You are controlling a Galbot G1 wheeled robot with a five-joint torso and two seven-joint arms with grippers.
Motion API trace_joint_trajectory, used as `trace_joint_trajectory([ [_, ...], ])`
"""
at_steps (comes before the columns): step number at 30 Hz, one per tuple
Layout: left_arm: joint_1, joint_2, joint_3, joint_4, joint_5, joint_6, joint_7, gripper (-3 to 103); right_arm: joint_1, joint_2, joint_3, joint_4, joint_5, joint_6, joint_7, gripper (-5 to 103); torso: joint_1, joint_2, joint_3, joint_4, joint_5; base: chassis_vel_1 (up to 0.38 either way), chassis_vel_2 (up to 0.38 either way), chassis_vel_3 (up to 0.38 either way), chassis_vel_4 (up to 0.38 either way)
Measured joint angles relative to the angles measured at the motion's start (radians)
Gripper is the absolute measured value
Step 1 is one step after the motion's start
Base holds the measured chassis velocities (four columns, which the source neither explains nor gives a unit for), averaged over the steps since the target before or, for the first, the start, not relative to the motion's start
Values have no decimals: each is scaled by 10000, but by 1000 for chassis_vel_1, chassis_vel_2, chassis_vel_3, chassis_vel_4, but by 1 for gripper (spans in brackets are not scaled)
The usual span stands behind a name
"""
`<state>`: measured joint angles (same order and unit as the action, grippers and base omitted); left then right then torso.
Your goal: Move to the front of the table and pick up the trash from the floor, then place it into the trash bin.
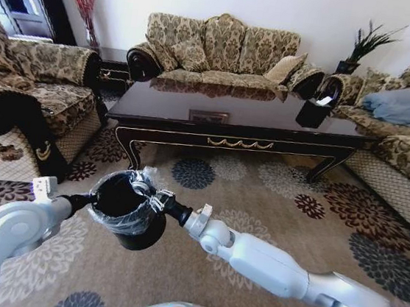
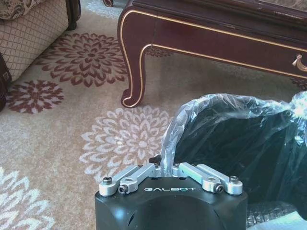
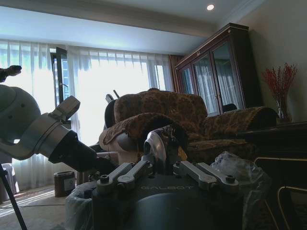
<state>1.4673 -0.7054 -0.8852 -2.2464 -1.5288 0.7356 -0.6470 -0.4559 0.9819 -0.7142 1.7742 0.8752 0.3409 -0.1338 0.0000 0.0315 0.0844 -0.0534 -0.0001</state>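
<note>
The trash bin (image 1: 128,208), a small black bucket lined with a thin plastic bag, is in front of me over the carpet. My left gripper (image 1: 87,201) is shut on its rim; the left wrist view shows its fingers pinching the bag-covered rim (image 2: 165,158). My right gripper (image 1: 157,200) reaches over the opposite rim and is opening to let go of the bag there. The bin's bag (image 3: 240,172) is folded over the rim. The table (image 1: 236,138), dark with gold trim, stands across the carpet ahead, and its curved leg (image 2: 136,67) is near the bin.
A patterned sofa (image 1: 224,48) stands behind the table, with armchairs at the left (image 1: 33,97) and right (image 1: 406,139). A black angular container with white paper (image 1: 313,110) sits on the table's right end. Flowered carpet (image 1: 261,182) lies open between me and the table.
</note>
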Motion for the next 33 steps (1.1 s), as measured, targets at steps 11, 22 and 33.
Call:
trace_joint_trajectory([
  [11,49,-62,-133,23,35,0,2,4,-332,-271,112,254,-167,-107,1,51,0,0,-1,0,0,0,0,0,0],
  [22,203,-52,-703,74,64,0,-12,4,-1231,-673,1472,299,-321,-327,1010,90,0,0,0,0,2,0,0,0,0],
  [33,217,241,-1770,164,-274,-1,-34,4,-2177,-1025,2967,-50,-877,-1000,2696,100,0,0,-1,2,1,0,0,0,0],
])
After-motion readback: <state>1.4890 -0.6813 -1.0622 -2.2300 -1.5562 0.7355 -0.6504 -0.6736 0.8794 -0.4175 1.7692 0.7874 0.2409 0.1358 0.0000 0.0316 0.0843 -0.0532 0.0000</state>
